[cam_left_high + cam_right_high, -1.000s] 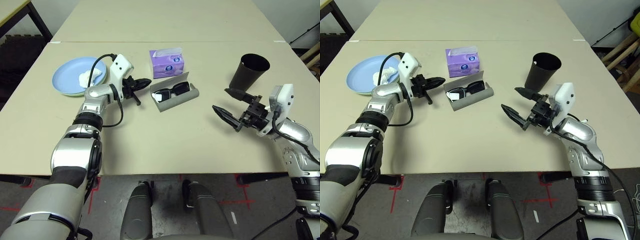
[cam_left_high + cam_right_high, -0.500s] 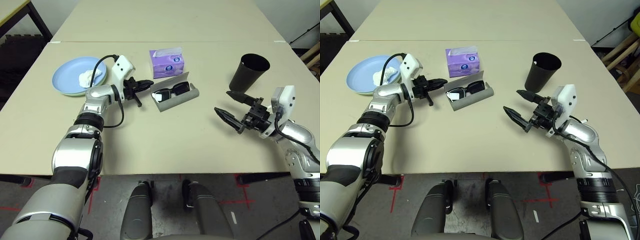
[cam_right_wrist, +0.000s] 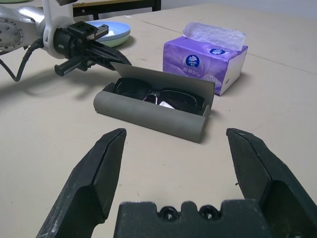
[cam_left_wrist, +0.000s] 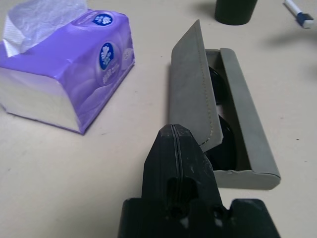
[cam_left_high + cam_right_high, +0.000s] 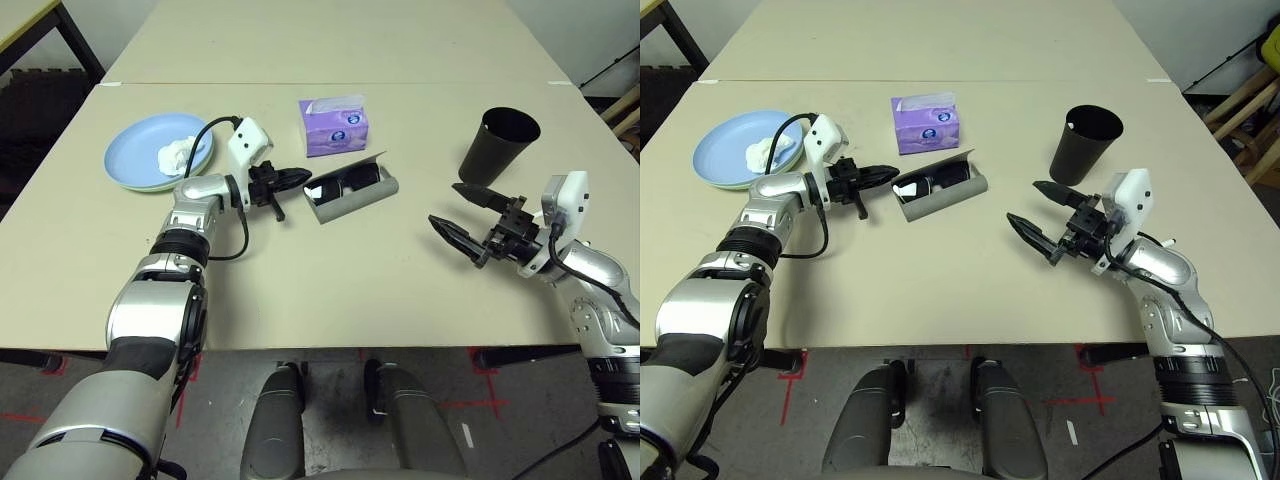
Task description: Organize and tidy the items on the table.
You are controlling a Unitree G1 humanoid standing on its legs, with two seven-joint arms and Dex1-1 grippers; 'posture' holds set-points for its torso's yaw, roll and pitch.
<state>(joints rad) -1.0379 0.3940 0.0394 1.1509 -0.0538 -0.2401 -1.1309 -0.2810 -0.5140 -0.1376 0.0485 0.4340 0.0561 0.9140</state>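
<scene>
A wide beige table fills the room's foreground, with a dark floor marked in red tape below its near edge. The landmark is the grey glasses case, lying near the table's middle with its long axis running across the robot's front, its far-right end angled slightly away. The black sunglasses lie inside it, and its flap stands half raised over them, neither flat open nor closed.

The left tool is pinched fully shut with nothing in it, and its tip sits right at the case's left end, at the edge of the flap; whether it actually touches cannot be told. The right tool stands wide open and empty, well to the right of the case, pointing back toward it.

Behind the case sits the purple tissue box. To the case's left lies the light blue plate, stacked on a pale green plate and carrying a white tissue wad. To its right stands the black cup.

The left arm is clearly the nearer one, so pushing the flap down over the sunglasses looks like its job; the flap folds down from the case's long back side.
</scene>
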